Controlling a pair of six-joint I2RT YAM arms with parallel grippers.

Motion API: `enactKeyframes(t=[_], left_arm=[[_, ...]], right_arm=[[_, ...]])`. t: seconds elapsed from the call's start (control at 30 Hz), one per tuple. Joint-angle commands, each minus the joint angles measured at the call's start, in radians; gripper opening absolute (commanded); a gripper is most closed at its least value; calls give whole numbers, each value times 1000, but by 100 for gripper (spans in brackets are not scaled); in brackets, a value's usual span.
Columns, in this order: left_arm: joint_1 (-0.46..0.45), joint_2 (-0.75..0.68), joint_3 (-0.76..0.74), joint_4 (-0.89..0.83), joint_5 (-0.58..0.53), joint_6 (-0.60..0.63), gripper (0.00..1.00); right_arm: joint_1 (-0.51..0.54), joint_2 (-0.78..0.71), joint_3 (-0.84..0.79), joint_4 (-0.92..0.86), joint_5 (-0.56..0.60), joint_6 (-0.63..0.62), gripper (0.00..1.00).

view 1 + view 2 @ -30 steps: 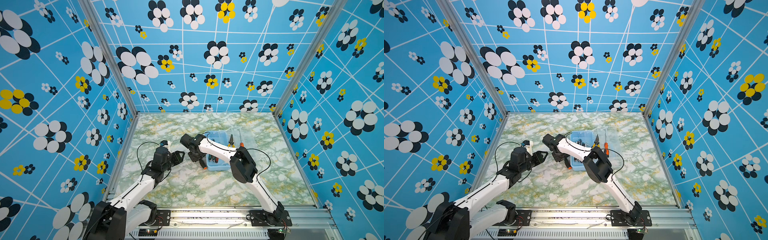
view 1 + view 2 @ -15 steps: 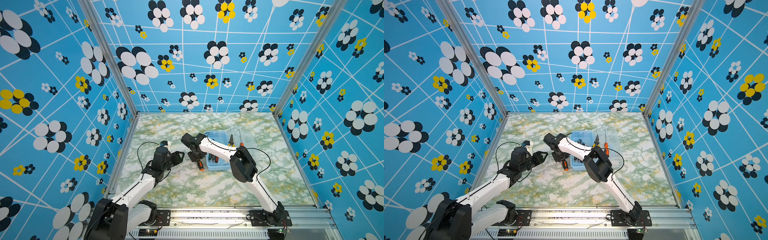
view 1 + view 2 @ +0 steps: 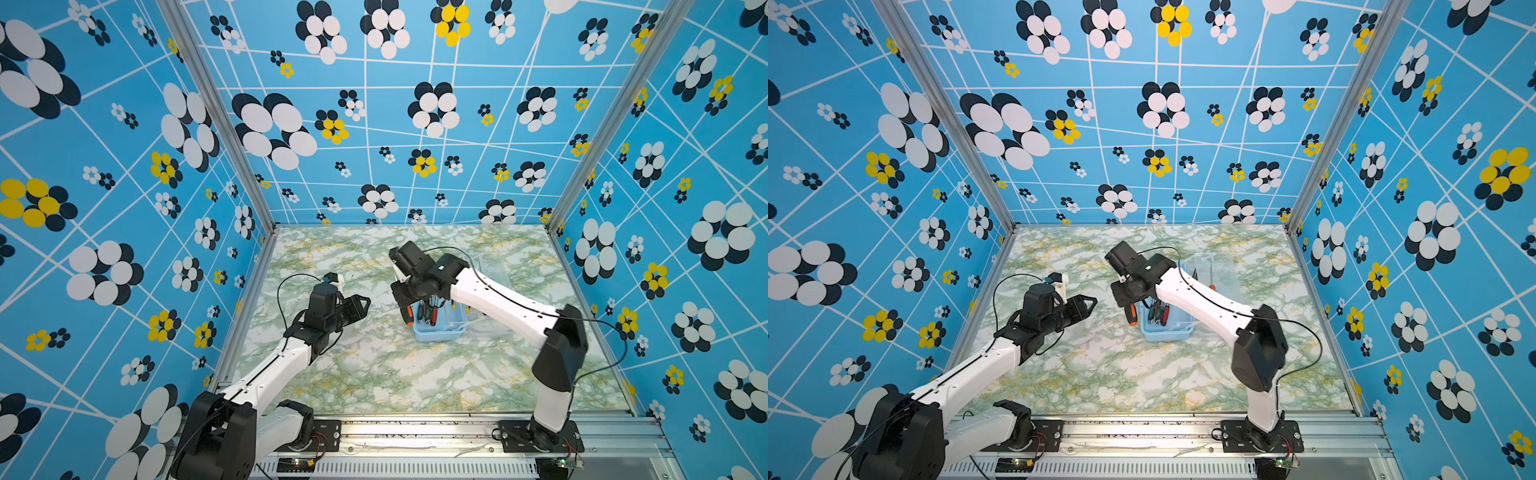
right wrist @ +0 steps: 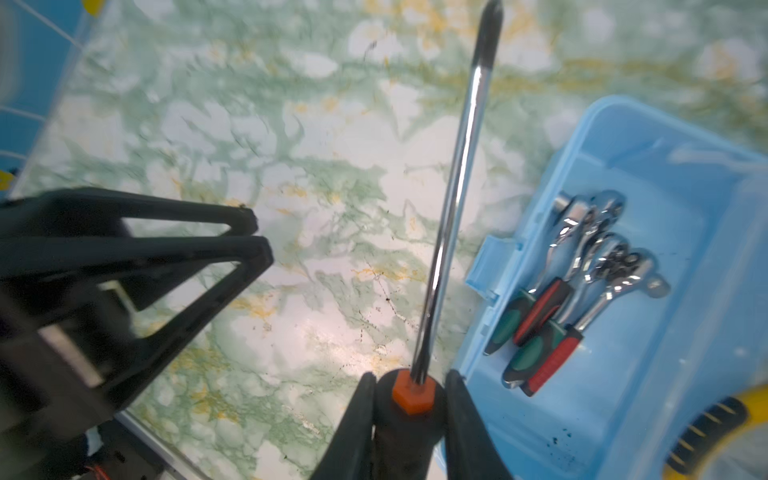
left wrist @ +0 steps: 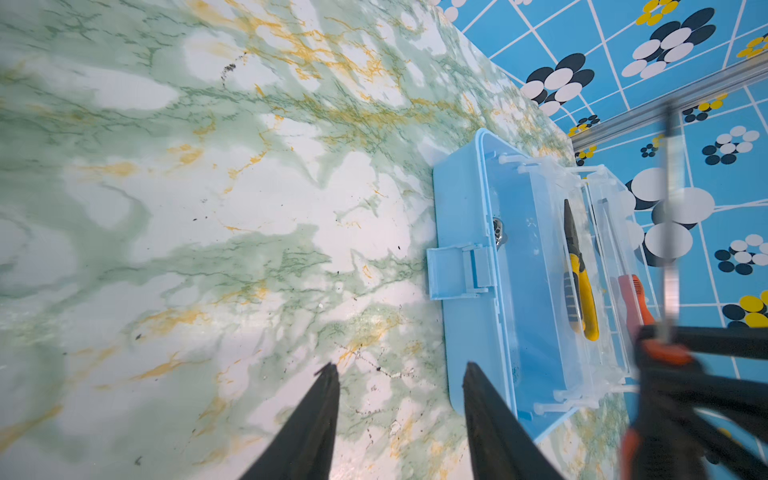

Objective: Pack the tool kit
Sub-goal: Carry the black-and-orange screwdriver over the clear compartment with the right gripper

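1. So, the right gripper point(image 4: 410, 376) is clamped on the black handle of a long chrome-shafted orange-and-black screwdriver point(image 4: 449, 208). It's held just outside the latch-side wall of the rectangular light-blue plastic box point(image 4: 665, 395), shaft sticking out over the green marble table point(image 5: 208, 208).
2. Inside the box, chrome ratchet wrenches point(image 4: 582, 282) with red-and-green grips lie near that wall; yellow-handled pliers point(image 5: 577, 282) lie along the far side, by the clear lid point(image 5: 611, 199).
3. Meanwhile the left gripper point(image 5: 400, 368) hovers near the box's blue latch point(image 5: 457, 272), jaws apart, nothing between them.
4. Lid's flipped open away from the latch; the latch side is open tabletop for both grippers.
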Motion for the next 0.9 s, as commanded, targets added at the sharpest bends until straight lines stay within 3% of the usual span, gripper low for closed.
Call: enactKeyframes(t=[0.0,0.2,0.27,0.43,0.87], left_arm=[[-35,49,62,-2,12,18,50],[-132,182,180,4,-11,40,49],[-152,234,216,15,-8,43,49],[-179,340,278,47,1,38,49],[-205,470,403,41,13,41,48]], right_arm=[[-78,-104,-93,-30,105,-9,0],[-278,-326,-291,-34,163,-27,0],[-337,-372,-335,-44,220,-45,0],[-455,-422,-436,-2,237,-79,0],[-510,-304,-492,128,339,-233,0]])
